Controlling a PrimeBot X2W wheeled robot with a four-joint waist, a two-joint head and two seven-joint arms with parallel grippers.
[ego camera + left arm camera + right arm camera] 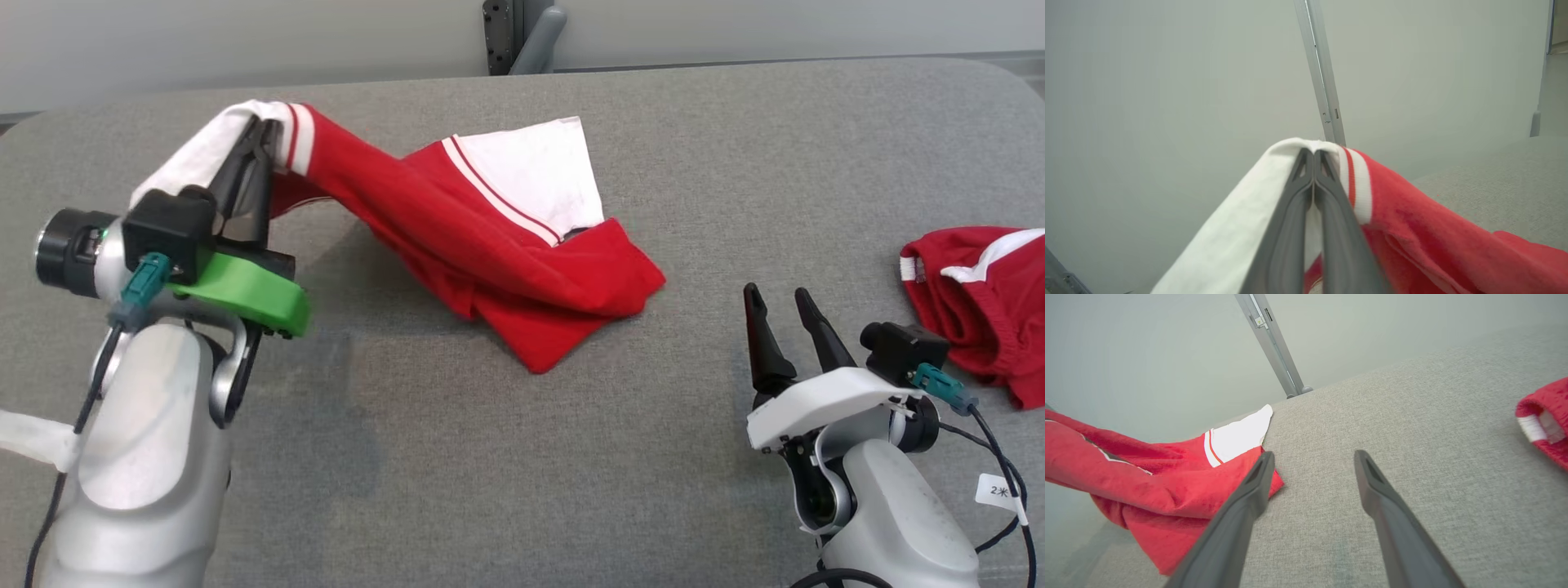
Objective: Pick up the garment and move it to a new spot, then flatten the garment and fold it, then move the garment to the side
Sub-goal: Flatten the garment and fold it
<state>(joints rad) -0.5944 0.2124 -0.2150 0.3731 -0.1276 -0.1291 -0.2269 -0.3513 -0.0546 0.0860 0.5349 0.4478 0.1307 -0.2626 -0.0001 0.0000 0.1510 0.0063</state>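
A red garment (506, 245) with white panels and red-white stripes lies crumpled at the middle of the grey table, one end lifted to the left. My left gripper (263, 135) is shut on that lifted white end and holds it above the table at the back left. In the left wrist view the closed fingers (1294, 204) pinch the white cloth, and the red garment (1433, 245) hangs down to the right. My right gripper (780, 300) stands open near the front right, apart from the cloth. In the right wrist view the garment (1167, 490) lies left of the open right gripper (1312, 457).
A second red and white garment (980, 302) lies bunched at the table's right edge, also in the right wrist view (1543, 420). A grey metal post (522, 33) rises behind the table's far edge. Bare grey table (490, 474) stretches across the front.
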